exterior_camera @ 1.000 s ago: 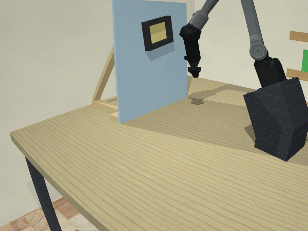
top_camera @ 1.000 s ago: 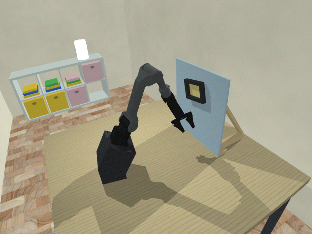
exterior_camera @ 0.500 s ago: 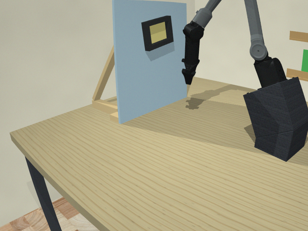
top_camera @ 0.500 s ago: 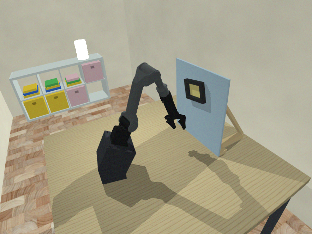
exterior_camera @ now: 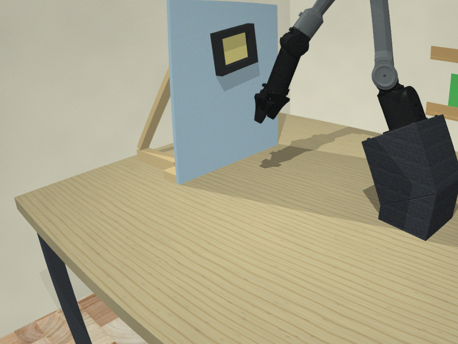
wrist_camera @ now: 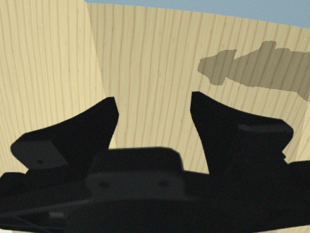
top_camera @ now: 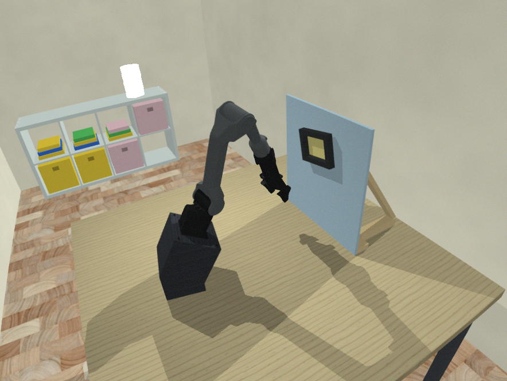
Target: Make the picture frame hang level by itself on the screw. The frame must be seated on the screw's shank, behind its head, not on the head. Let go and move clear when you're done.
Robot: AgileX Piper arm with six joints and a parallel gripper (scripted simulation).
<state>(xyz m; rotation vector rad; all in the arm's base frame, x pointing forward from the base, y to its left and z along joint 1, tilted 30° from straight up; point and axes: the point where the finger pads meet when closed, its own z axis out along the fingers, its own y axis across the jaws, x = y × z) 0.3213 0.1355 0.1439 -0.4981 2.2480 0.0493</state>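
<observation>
Frame hangs upper center on the blue board; the open gripper points down just right of it, empty.

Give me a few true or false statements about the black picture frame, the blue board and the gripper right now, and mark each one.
1. The black picture frame with its yellow centre is up on the upright blue board. True.
2. The black gripper grips the frame. False: it is open, holds nothing, and sits below and beside the frame.
3. The frame lies flat on the wooden table. False: it is on the board, above the table.
4. In the wrist view, only table shows between the fingers. True.
5. The screw is plainly visible. False: it cannot be seen.
</observation>
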